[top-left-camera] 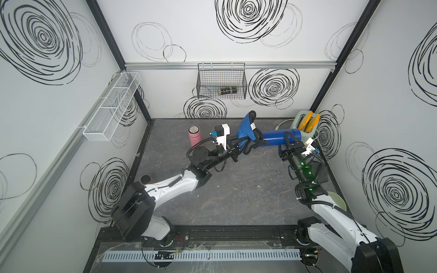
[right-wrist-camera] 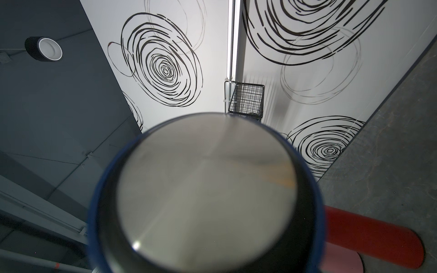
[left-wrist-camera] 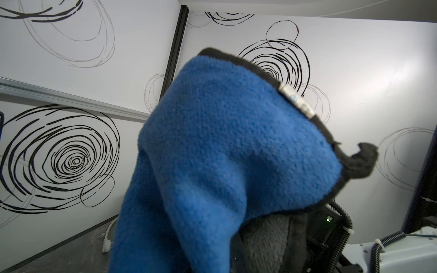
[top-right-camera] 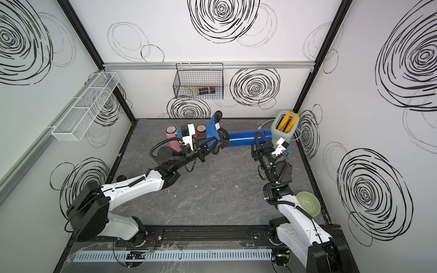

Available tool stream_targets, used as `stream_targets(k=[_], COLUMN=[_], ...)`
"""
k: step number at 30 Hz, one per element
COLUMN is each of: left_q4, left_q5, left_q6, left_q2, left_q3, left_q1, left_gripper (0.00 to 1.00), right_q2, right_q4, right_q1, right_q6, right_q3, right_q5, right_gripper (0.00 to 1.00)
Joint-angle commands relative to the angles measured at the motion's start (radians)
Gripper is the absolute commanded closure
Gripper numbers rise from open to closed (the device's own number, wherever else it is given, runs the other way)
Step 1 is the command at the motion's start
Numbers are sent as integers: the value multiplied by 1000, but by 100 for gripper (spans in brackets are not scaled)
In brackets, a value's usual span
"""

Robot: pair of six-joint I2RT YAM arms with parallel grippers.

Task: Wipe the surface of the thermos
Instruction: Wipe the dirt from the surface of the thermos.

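Observation:
In both top views the blue thermos (top-left-camera: 275, 138) (top-right-camera: 241, 139) lies level in the air above the dark table. My right gripper (top-left-camera: 290, 139) (top-right-camera: 260, 140) is shut on it close to its right end. In the right wrist view the thermos's steel end (right-wrist-camera: 208, 189) fills the middle and hides the fingers. A blue cloth (top-left-camera: 247, 128) (top-right-camera: 212, 130) with black edging hangs over the thermos's left end, and my left gripper (top-left-camera: 239, 146) (top-right-camera: 205, 149) is shut on its bunched lower part. The cloth (left-wrist-camera: 224, 153) covers the fingers in the left wrist view.
A pink bottle (top-left-camera: 194, 136) (top-right-camera: 171, 137) and a red bottle (top-right-camera: 200, 130) stand behind the left arm. A toaster (top-left-camera: 305, 124) sits in the far right corner, a pale bowl (top-right-camera: 307, 204) by the right arm. A black wire basket (top-left-camera: 222, 82) and a white mesh shelf (top-left-camera: 111, 106) hang on the walls.

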Motion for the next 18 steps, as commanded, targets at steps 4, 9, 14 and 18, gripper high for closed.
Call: stream_targets(k=[4,9,14,18], left_q4=[143,211,242,271], left_q5=[-4,11,13,6], left_q6=[-38,-74,-76,-71], left_q2=[63,124,147,150], left_q3=[-40,-49,-76,-118], left_q1=[7,12,12,17], left_gripper=[100,100,100,100], right_q2=[2,22,10,6], right_q4=[189,239,242,248], right_q1=[3,4,-1,-13], right_q6=[315,379,387,398], right_q3=[19,19,36,52], right_q5=[-40,-55,-55,-60], right_gripper=[100,100,100,100])
